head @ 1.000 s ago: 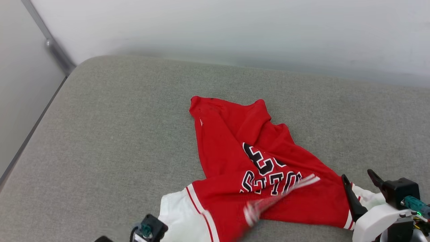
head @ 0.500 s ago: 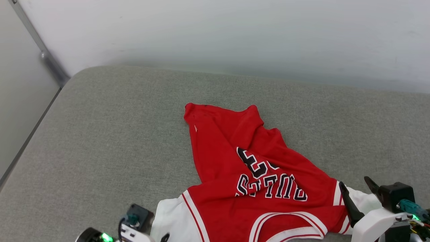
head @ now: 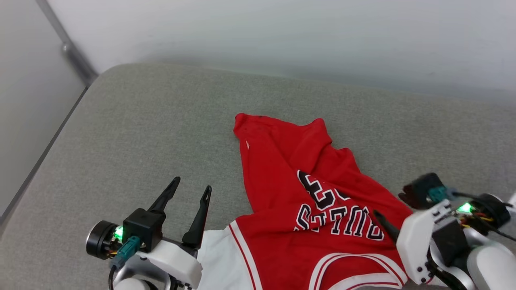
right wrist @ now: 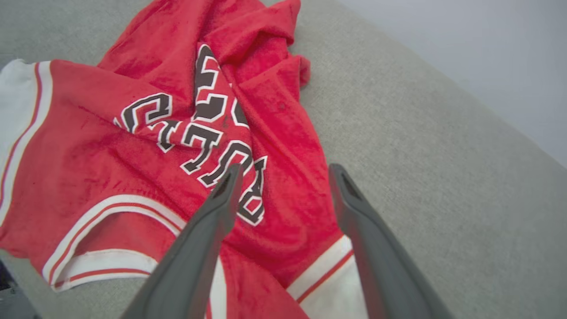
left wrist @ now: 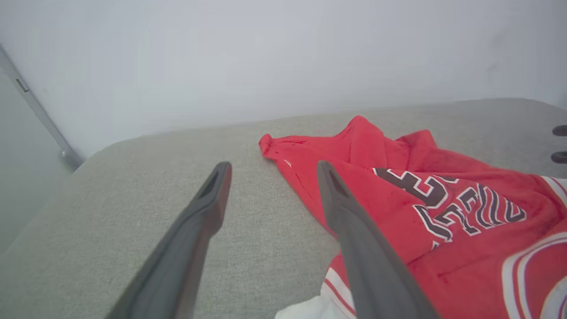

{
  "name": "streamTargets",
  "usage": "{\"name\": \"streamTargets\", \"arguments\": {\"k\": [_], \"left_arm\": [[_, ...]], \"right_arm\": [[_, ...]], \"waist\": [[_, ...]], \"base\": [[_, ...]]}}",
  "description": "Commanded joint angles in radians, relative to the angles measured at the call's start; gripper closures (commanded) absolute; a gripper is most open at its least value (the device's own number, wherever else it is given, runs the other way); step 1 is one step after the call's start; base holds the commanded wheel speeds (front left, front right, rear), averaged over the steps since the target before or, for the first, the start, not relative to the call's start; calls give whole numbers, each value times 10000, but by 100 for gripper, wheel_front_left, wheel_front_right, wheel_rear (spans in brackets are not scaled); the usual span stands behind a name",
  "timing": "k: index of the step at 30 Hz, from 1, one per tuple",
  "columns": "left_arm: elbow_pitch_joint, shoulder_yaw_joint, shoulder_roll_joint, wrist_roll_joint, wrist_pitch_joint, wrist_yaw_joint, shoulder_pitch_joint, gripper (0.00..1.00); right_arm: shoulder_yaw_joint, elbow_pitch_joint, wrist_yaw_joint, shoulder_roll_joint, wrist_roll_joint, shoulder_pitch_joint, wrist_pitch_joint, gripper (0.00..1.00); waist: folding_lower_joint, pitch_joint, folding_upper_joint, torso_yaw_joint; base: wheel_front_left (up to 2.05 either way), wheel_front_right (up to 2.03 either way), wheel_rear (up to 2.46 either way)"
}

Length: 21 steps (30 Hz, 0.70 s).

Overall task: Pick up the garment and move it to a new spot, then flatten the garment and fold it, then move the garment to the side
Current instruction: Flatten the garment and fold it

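So at this point the shirt (head: 282, 177) was lying on the grey cushion (head: 141, 133), nowhere near flat. The hem end was twisted and bunched toward the far side, a big fold ran right across the lettering (head: 338, 219), and the collar end sat at the near edge with the white sleeve (head: 217, 257) poking out on the left. Both hands were empty. The left gripper (head: 192, 184) had its fingers spread wide, over bare cushion just beside that sleeve and not touching any cloth. In the wrist view the right gripper (right wrist: 285, 170) was spread too, hovering over the right shoulder area with nothing pinched between the fingers. My read is that the shirt was down in a spot, though I couldn't tell from this alone whether that was the new spot or the starting one. Flattening clearly wasn't done, given all those wrinkles and the twisted body. Folding and sliding it off to the side were both ahead, so I'd call it early days.
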Motion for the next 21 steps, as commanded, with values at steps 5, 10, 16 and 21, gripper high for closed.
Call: {"name": "streamTargets", "arguments": {"k": [5,10,16,21], "left_arm": [[197,-135,-414,235,-730,103,-356,0],[347,-219,-742,365,-1127,72,-579,0],[548,-326,-998,434,-1307,-73,-753,0],[655,-423,-1217,476,-1353,-185,-916,0]], "right_arm": [[1636,356,-3,-503,918,-1817,1733,0],[2667,1454,-3,-317,1529,-3323,2797,0],[3433,3246,-5,74,1796,-4502,3171,0],[3899,4641,-3,320,1819,-5054,2900,0]], "waist": [[1,479,0,670],[1,797,0,1178],[1,1114,0,1589],[1,1394,0,1862]], "base": [[0,0,0],[0,0,0],[0,0,0],[0,0,0]]}}
